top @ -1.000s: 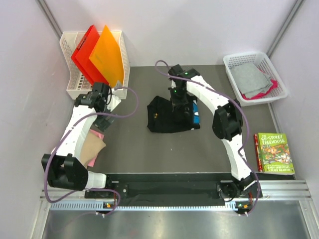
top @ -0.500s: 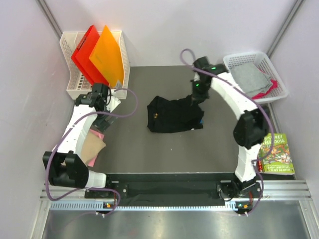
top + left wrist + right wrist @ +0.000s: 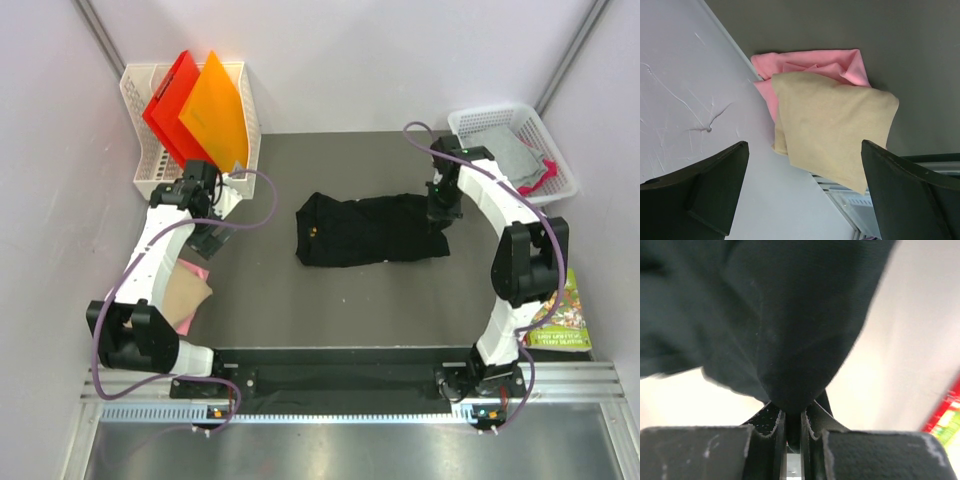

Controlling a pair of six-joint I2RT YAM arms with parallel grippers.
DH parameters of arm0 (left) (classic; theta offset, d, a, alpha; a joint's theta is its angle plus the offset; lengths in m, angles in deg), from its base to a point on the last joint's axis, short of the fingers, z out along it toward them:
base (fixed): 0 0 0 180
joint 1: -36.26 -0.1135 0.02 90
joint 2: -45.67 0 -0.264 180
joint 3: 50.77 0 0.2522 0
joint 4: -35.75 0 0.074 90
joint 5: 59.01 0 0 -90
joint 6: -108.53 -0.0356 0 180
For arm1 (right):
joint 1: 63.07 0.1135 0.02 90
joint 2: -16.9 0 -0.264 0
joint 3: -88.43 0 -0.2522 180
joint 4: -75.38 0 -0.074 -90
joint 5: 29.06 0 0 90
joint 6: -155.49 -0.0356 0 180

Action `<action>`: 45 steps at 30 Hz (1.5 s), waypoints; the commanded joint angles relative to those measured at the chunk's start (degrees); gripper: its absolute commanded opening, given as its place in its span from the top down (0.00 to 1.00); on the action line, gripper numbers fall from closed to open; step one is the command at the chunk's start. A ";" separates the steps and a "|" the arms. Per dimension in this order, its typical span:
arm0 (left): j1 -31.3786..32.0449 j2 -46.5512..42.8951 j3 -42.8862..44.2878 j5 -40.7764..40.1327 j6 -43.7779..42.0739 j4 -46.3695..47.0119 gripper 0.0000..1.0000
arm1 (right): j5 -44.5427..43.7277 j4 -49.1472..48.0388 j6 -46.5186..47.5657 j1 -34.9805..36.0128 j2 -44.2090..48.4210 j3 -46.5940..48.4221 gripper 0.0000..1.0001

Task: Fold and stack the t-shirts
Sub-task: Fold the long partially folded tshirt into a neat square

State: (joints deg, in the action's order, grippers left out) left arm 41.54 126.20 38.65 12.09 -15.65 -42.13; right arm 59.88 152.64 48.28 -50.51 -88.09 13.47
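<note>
A black t-shirt [image 3: 360, 230] lies stretched out across the middle of the table, and a small daisy patch shows on its left part. My right gripper [image 3: 440, 217] is at its right end, shut on a pinch of the black cloth [image 3: 790, 315], which bunches between the closed right gripper [image 3: 792, 414] fingers. At the left edge a folded tan t-shirt [image 3: 184, 297] lies on a pink t-shirt [image 3: 198, 269]. My left gripper [image 3: 207, 238] hovers above them, open and holding nothing. The left wrist view shows the tan shirt [image 3: 835, 130] over the pink one [image 3: 810, 65] beyond the open left gripper [image 3: 804, 150].
A white rack [image 3: 150, 165] at the back left holds red and orange folders [image 3: 195, 110]. A white basket [image 3: 560, 160] at the back right holds grey and pink cloth. A picture book [image 3: 560, 315] lies at the right edge, partly behind my right arm. A wall runs along the left.
My right gripper has drawn the black shirt's edge to the right, opening it into a longer strip; the blue patch no longer shows. The left arm has barely moved.
</note>
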 commanded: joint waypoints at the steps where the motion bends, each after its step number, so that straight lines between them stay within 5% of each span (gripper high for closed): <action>1: -0.27 -0.73 0.98 0.35 0.60 -0.13 0.01 | -7.72 0.21 3.15 -1.04 -0.74 1.43 1.00; 13: -0.27 -1.43 0.37 0.96 0.42 -0.22 0.01 | -16.52 3.21 3.68 -1.40 -7.07 13.65 1.00; 17: -0.09 0.58 2.47 7.01 2.26 -1.62 0.01 | -17.57 1.62 1.93 -1.04 -9.87 13.74 1.00; 20: 1.48 4.54 8.25 13.59 4.63 -3.29 0.01 | -16.61 -0.13 1.22 -0.95 -11.81 13.22 1.00; 27: 16.67 18.05 17.40 17.47 8.85 1.53 0.01 | -15.03 -1.80 1.04 -0.25 -13.84 12.34 1.00; 35: 23.28 37.66 37.95 25.31 16.14 3.82 0.01 | -14.76 -3.38 1.22 0.89 -13.57 11.20 1.00; 45: 25.31 50.16 39.22 28.74 21.69 9.18 0.01 | -15.11 -4.97 2.18 -0.43 -14.01 8.73 1.00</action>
State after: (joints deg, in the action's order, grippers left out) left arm 66.72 174.59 77.55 38.87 2.87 -36.20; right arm 44.62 149.95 50.44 -50.49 -102.32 22.50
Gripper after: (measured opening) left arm 0.991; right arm 0.058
